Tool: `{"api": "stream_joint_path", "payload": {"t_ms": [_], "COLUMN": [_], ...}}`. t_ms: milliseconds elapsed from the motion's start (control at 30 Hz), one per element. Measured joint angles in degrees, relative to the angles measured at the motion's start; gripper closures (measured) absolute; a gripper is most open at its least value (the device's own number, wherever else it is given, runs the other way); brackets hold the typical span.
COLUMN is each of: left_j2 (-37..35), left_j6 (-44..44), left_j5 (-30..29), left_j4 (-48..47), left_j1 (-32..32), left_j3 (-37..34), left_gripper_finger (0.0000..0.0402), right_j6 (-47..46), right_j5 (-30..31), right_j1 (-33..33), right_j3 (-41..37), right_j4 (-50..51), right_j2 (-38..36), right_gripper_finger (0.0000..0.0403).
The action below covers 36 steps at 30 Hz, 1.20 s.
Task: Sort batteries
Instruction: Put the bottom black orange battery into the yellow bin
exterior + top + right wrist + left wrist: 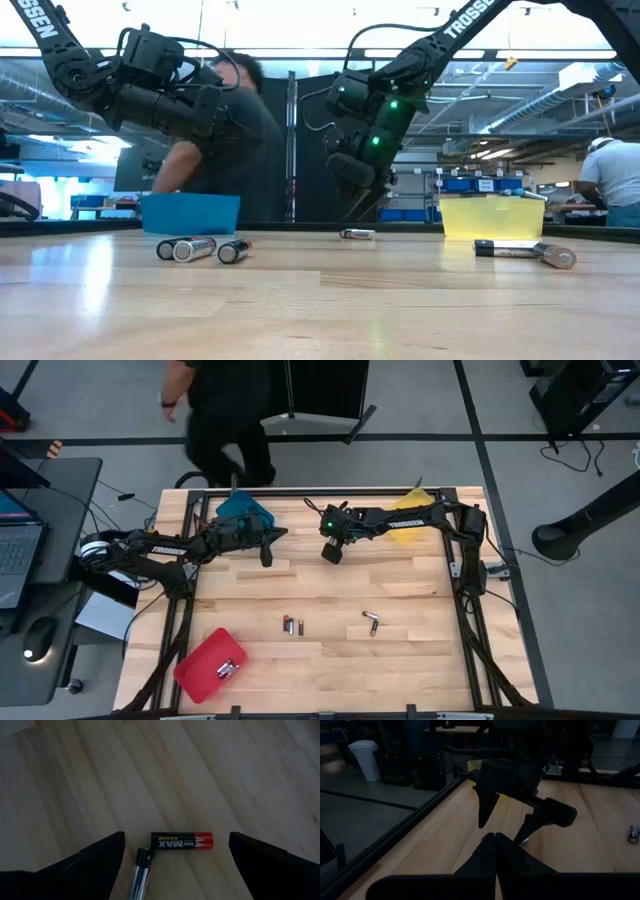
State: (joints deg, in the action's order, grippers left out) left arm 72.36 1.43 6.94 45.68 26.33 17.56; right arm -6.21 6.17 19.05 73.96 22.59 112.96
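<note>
While both arms hang above the far half of the wooden table [330, 585], a person [225, 410] in dark clothes stands just beyond its far edge. Left arm reaches in from the left side, its tool [266, 554] clenched with nothing in it, raised beside the blue tray [243, 512] at the far left. Right arm comes from the right side, its tool [331, 551] spread wide and empty, up off the table near the middle of the far half; in the low view it hangs in the air above the surface [352, 170]. Yellow tray [408, 520] sits at the far right, partly under the right arm. Red tray [208, 663] lies at the near left corner with a few cells inside [226, 668]. Batteries loose on the table: a tight group [291, 625] near the middle, lying side by side, and a pair [371, 621] a bit to the right, well apart from the group. Right wrist view looks down between its open fingers [95, 857] at a black-and-red cell [182, 841] lying flat, with a silvery cell [140, 872] touching its black end at an angle. Neither tool touches any cell. Low view shows three cells [200, 249] in front of the blue tray and two more [525, 251] in front of the yellow one.
</note>
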Motion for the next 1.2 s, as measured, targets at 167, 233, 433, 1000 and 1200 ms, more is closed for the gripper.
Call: {"api": "stream_joint_path", "payload": {"t_ms": [167, 233, 433, 1000, 1200], "left_j2": [0.0, 0.0, 0.0, -0.1, -0.1], "left_j6": [0.0, 0.0, 0.0, 2.9, 1.5], "left_j5": [0.0, 0.0, 4.1, 8.7, 1.5], "left_j4": [-0.5, -0.9, -3.5, -34.0, -55.5], "left_j1": [0.0, 0.0, -0.1, -16.3, -26.7], "left_j3": [0.0, 0.0, 0.0, 9.4, 18.8], "left_gripper_finger": [0.0396, 0.0396, 0.0396, 0.0396, 0.0394], "right_j6": [1.8, 2.8, 3.7, 2.6, -0.2], "right_j5": [-0.2, -0.3, -1.6, 6.3, 8.6], "right_j1": [-0.6, -1.7, -6.6, -19.6, -24.2], "right_j3": [1.4, 2.4, 6.0, -1.8, -2.9], "right_j4": [0.8, 1.4, 4.5, -2.2, -3.6], "right_j2": [-0.4, -1.1, -2.3, -2.2, -2.3], "right_gripper_finger": [0.0034, 0.0034, 0.0048, 0.0383, 0.0369]}}
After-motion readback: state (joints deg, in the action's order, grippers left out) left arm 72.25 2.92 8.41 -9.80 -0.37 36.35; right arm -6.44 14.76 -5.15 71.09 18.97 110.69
